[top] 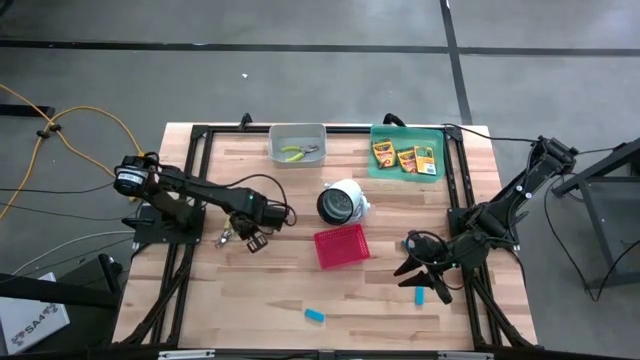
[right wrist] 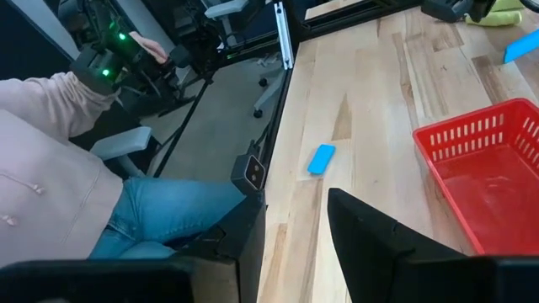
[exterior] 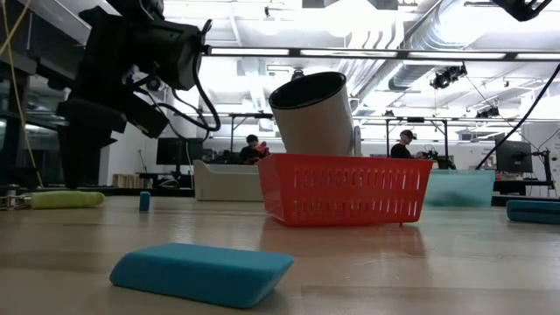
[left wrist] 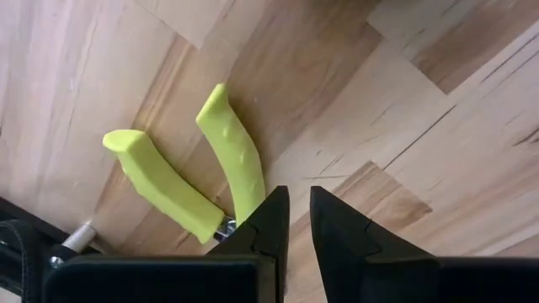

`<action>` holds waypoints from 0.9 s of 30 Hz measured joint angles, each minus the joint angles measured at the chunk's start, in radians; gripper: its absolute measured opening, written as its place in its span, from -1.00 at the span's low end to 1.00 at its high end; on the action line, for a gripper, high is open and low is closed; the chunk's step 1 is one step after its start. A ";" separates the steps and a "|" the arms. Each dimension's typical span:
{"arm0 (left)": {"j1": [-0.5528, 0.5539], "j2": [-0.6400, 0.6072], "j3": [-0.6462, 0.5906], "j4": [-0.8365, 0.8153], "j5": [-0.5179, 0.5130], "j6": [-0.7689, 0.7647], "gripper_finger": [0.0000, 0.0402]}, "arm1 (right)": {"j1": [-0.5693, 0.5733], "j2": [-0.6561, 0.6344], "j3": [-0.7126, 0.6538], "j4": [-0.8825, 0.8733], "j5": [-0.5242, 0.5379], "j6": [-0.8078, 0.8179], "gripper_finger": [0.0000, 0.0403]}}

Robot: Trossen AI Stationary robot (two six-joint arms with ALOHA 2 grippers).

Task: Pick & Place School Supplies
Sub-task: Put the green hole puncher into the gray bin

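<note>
My left gripper (top: 236, 236) hovers low over the table's left part, its fingers (left wrist: 271, 220) only a narrow gap apart. A yellow-green-handled plier tool (left wrist: 189, 181) lies flat on the wood beside one finger, its head hidden behind that finger. A second plier tool (top: 297, 153) lies in the grey bin (top: 275, 133). Three crayon boxes (top: 404, 157) lie in the green tray (top: 378, 170). Light-blue blocks lie on the table: one near the front edge (top: 315, 316), one by my right gripper (top: 420, 296), and a small one (exterior: 144, 201) near the left arm. My right gripper (top: 420, 266) is open and holds nothing. My left gripper stands right beside the plier tool's head end (left wrist: 221, 229), which runs behind the outer side of one finger (left wrist: 271, 220). Whether that finger touches the tool I cannot tell. Nothing lies between the two fingers.
A red basket (top: 341, 246) sits mid-table, with a white cylinder with a dark opening (top: 342, 201) behind it. A seated person (right wrist: 76, 194) is off the table's near side. Bare wood lies across the near left part of the table.
</note>
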 joint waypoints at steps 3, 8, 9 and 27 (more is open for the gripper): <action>0.000 0.000 0.000 -0.001 0.000 0.011 -0.72 | 0.000 0.000 0.000 0.000 -0.001 0.000 -0.39; 0.002 0.000 0.000 -0.002 -0.001 0.045 -0.61 | 0.000 0.000 0.000 0.000 -0.001 0.000 -0.39; 0.004 0.000 0.000 -0.004 -0.002 0.046 -0.60 | 0.000 0.000 0.000 0.000 -0.001 0.000 -0.39; 0.044 0.000 -0.001 -0.030 -0.074 0.095 -0.37 | 0.000 0.000 0.000 0.000 -0.001 0.007 -0.39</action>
